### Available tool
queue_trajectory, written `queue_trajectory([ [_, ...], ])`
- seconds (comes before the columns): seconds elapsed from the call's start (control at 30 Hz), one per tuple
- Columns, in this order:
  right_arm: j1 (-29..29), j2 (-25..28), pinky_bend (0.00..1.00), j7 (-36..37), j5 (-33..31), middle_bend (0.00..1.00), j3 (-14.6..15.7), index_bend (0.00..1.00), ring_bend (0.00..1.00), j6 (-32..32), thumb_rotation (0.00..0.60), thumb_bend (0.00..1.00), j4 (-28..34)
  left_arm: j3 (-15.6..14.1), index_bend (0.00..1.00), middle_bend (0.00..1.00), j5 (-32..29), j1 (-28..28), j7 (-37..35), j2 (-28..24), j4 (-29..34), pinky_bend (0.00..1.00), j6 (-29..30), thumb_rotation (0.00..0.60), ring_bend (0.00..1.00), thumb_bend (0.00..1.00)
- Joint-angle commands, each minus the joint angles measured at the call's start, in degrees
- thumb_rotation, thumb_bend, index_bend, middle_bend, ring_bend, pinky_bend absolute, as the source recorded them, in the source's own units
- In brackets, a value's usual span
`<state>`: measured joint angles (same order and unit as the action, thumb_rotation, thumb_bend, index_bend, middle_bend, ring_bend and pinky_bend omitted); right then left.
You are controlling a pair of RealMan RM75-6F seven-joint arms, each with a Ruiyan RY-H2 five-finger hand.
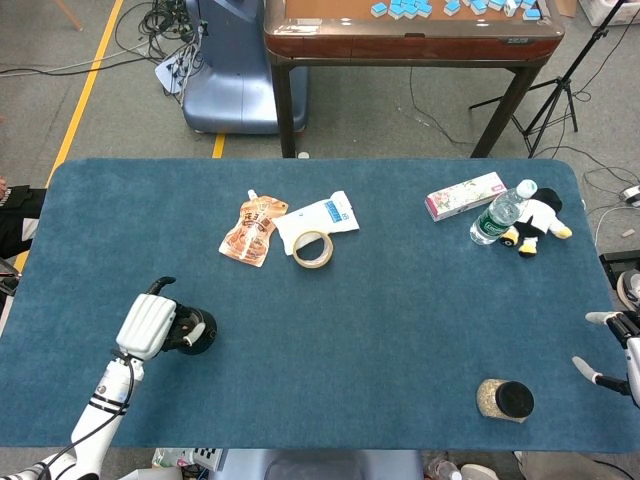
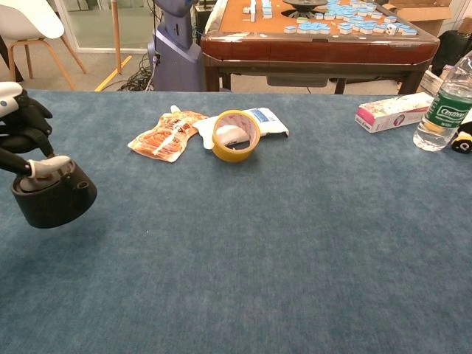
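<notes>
My left hand [image 1: 148, 323] grips a round black container [image 1: 194, 332] at the table's near left. In the chest view that left hand [image 2: 21, 139] holds the black container [image 2: 55, 199] by its top, lifted and slightly tilted above the blue cloth. My right hand [image 1: 612, 350] sits at the far right edge of the head view, fingers apart, holding nothing. A jar with a black lid [image 1: 505, 399] stands upright a little to the left of the right hand.
An orange pouch [image 1: 252, 229], a white packet [image 1: 318, 217] and a tape roll [image 1: 312, 249] lie at mid-left. A pink box [image 1: 464, 195], a water bottle [image 1: 501, 212] and a penguin plush [image 1: 539, 220] sit at the back right. A wooden table [image 1: 410, 35] stands beyond.
</notes>
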<state>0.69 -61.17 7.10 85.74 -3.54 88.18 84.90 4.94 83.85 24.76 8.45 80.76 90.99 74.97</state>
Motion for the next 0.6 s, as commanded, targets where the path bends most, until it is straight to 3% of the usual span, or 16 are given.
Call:
queue_trajectory([
  [0.03, 0.00, 0.04, 0.28, 0.06, 0.01, 0.36, 0.03, 0.33, 0.25, -0.05, 0.600, 0.17, 0.04, 0.04, 1.00, 1.00, 0.31, -0.21, 0.92, 0.03, -0.37, 0.22, 0.47, 0.561, 0.93, 0.31],
  [0.3, 0.06, 0.08, 0.28, 0.33, 0.06, 0.36, 0.06, 0.33, 0.25, 0.05, 0.600, 0.17, -0.05, -0.09, 1.00, 1.00, 0.34, -0.53, 2.07, -0.19, -0.68, 0.32, 0.44, 0.597, 0.94, 0.31],
  [0.6, 0.01, -0.04, 0.28, 0.58, -0.12, 0.36, 0.02, 0.33, 0.25, -0.15, 0.600, 0.17, -0.32, 0.06, 1.00, 1.00, 0.12, -0.60, 2.50, -0.40, -0.54, 0.33, 0.03, 0.598, 0.94, 0.31],
])
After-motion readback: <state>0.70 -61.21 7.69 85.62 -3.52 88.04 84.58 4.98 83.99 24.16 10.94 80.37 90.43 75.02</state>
